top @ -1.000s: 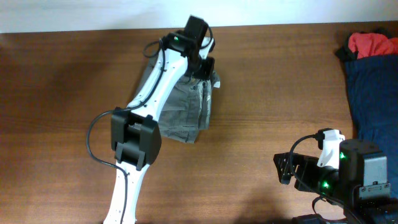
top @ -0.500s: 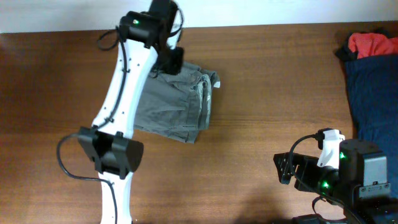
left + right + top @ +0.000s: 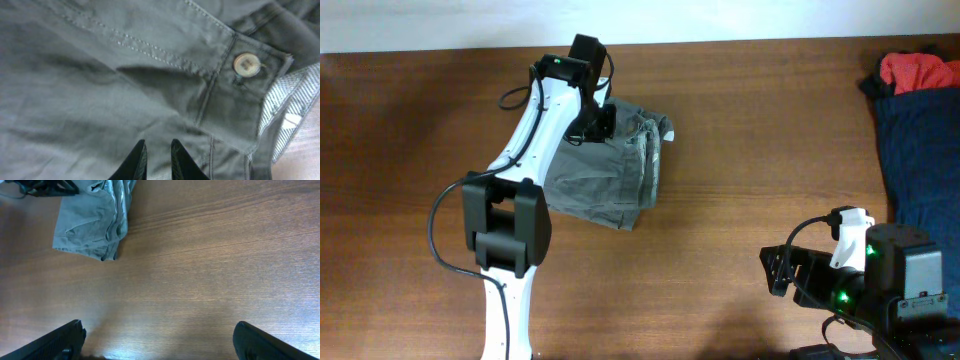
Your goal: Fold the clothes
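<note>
1. Counting three clothes: grey shorts (image 3: 605,170) in the middle, navy piece (image 3: 920,160) and red piece (image 3: 918,70) far right.
2. Left claw (image 3: 157,146) is down at the grey shorts, fingers narrow, can't tell if it's pinching.
3. Right claw (image 3: 157,327) sits high, spread wide.

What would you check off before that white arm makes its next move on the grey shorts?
1. Left pincer above the grey shorts: ok, by the waistband near the button.
2. Fabric caught between its tips: cannot tell; they stand nearly together.
3. Shorts lying as a folded bundle on the table: ok.
4. Right pincer open and away from the shorts: ok.
5. Navy garment and red garment out of the way: ok, at the far right.
</note>
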`<state>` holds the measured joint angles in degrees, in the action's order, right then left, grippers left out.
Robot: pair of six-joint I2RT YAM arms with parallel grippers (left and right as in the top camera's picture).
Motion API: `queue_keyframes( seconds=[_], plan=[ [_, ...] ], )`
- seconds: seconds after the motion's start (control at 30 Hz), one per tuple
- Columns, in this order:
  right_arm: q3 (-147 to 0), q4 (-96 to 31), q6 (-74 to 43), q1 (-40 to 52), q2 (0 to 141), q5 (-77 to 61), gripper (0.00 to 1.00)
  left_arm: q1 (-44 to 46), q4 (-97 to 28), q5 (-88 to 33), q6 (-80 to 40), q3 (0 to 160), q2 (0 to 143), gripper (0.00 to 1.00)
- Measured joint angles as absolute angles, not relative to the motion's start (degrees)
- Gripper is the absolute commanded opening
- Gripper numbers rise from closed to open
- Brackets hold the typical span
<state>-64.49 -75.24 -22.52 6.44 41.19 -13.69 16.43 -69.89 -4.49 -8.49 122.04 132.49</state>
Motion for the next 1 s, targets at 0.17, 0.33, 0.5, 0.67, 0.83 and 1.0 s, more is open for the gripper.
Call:
queue_keyframes(
  seconds=[0.17,0.33,0.5,0.67,0.83,1.0],
  plan=[
    [-64.5,-75.2,-22.5,6.4,41.2,-13.7,0.99,16.4,-66.6,-6.7,-9.3,121.5,134.9,0.17],
    [-64.5,-75.2,-22.5,6.4,41.2,-13.7,0.99,16.6,-62.3,-12.0,-9.5,121.3,136.6,0.17],
    [-64.5,-75.2,-22.5,6.4,41.2,-13.7,0.99,18.2,-59.9,-15.1,-10.2,121.3,137.8,0.17],
    [-64.5,-75.2,-22.5,6.4,41.2,-13.7,0.99,21.4,-57.8,-16.4,-10.6,121.2,139.1,0.17],
    [-64.5,-75.2,-22.5,6.4,41.2,-13.7,0.99,23.6,-57.8,-17.3,-10.6,121.4,139.2,0.13],
    [-64.5,-75.2,-22.6,6.4,41.2,-13.7,0.99,23.2,-62.6,-17.6,-10.6,124.2,139.2,0.17]
  ],
)
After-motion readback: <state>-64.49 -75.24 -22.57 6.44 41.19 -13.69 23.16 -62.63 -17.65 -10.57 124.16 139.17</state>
